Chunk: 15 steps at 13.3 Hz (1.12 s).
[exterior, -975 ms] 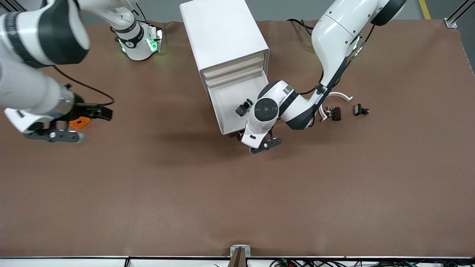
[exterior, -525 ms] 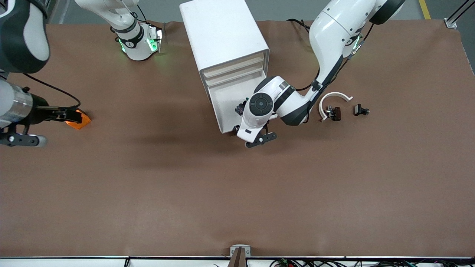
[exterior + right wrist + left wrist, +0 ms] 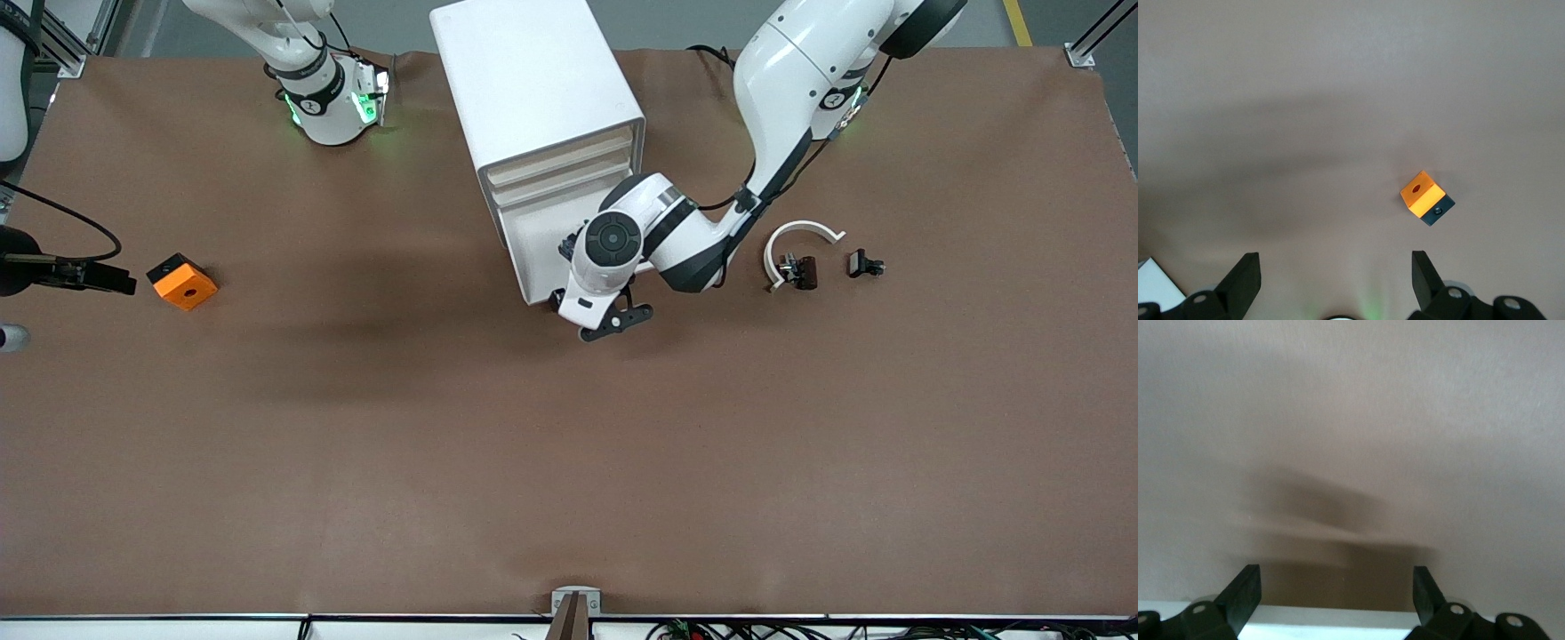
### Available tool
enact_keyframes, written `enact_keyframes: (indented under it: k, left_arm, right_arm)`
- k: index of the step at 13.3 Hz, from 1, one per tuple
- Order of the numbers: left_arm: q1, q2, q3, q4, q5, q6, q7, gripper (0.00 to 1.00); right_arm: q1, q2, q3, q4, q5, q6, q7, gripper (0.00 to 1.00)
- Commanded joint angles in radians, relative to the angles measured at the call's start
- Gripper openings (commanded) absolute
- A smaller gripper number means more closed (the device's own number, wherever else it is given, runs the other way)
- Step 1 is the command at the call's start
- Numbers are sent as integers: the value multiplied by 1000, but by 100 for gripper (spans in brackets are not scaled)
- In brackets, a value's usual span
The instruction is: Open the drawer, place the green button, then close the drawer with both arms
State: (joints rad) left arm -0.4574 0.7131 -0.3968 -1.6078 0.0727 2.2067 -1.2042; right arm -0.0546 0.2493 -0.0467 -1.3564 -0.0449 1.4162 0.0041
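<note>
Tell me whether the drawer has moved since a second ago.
Yes. The drawer has slid into the cabinet; less of its tray shows. The left gripper, open, is at its front edge.

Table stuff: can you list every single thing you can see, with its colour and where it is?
Table: 1, brown.
Cabinet: 1, white, mid-table between the arm bases.
Drawer: 1, white, pulled out of the cabinet toward the front camera.
Cube: 1, orange, at the right arm's end.
Curved piece: 1, white, toward the left arm's end.
Clip pieces: 2, black, by the curved piece.
Left gripper: 1, black, open, at the drawer's front.
Right gripper: 1, black, open, over bare table near the cube.
</note>
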Motion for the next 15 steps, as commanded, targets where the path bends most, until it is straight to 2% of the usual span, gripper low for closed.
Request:
enact_keyframes:
  k: [1, 3, 6, 9, 11, 14, 15]
  left_arm:
    - [0, -20, -43, -33, 13, 5, -67, 100]
    - [0, -18, -65, -41, 7, -1, -101, 100]
    - [0, -4, -100, -43, 4, -8, -150, 100]
    - [-1, 9, -142, -43, 2, -24, -175, 100]
    - [-1, 19, -165, -46, 1, -25, -193, 100]
    - [3, 31, -188, -44, -28, -25, -212, 100]
    - [3, 31, -189, -44, -54, -25, -210, 100]
  right_arm:
    - [-18, 2, 19, 92, -7, -49, -6, 100]
    - [-19, 4, 19, 167, -6, -85, -6, 100]
    - [-16, -30, 25, 171, 8, -138, -3, 100]
    - [-19, -83, 21, 148, 82, -143, 49, 100]
    - [-16, -135, 22, 94, 89, -129, 89, 100]
    - [-11, -276, 25, -120, 89, 7, 88, 100]
    - [-10, -294, 28, -147, 86, 27, 88, 100]
